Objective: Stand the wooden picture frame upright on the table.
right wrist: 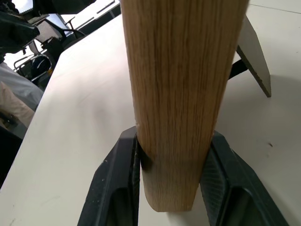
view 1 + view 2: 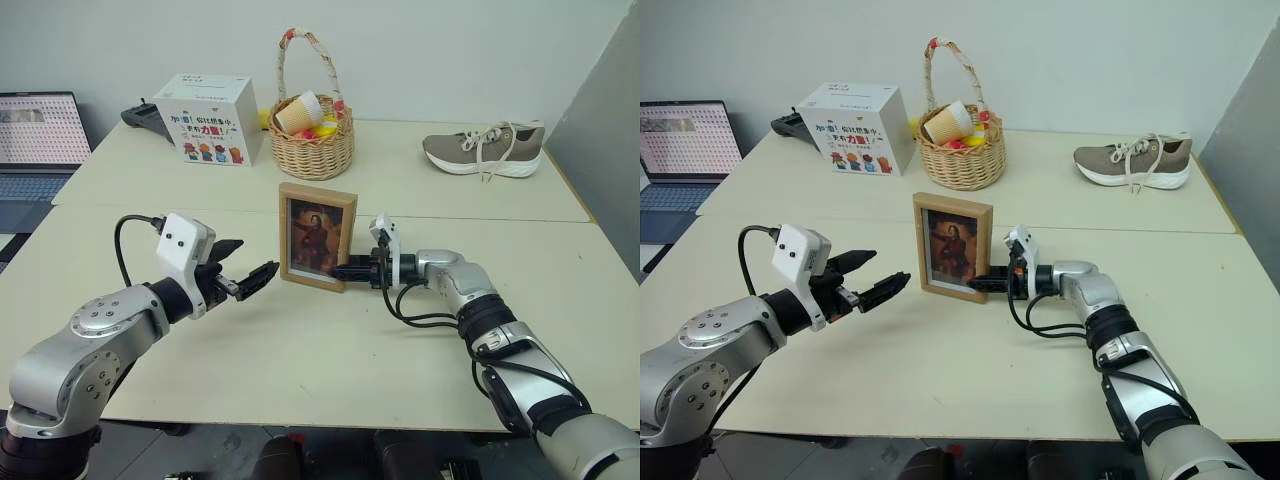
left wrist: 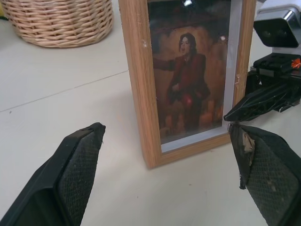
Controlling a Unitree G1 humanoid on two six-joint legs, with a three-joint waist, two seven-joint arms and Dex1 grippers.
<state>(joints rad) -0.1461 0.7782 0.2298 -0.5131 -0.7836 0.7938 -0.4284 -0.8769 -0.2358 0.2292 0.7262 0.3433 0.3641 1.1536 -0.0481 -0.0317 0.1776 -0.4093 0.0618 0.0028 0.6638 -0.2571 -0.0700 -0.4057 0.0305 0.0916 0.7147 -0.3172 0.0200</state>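
The wooden picture frame point(image 2: 317, 237) stands upright on the table point(image 2: 300, 370), its portrait side facing me. Behind it its stand flap point(image 1: 254, 52) is spread out. My right gripper point(image 2: 340, 270) reaches in level from the right, and its two black fingers point(image 1: 117, 179) press on either side of the frame's lower right edge. My left gripper point(image 2: 257, 257) hovers open a short way left of the frame, touching nothing. In the left wrist view the frame point(image 3: 188, 80) sits ahead between the two wide-spread pads point(image 3: 80, 165).
At the back stand a wicker basket point(image 2: 313, 135) holding a paper cup, a white printed box point(image 2: 208, 120) and a grey shoe point(image 2: 485, 148). A laptop point(image 2: 35, 150) sits at the far left. A seam crosses the table behind the frame.
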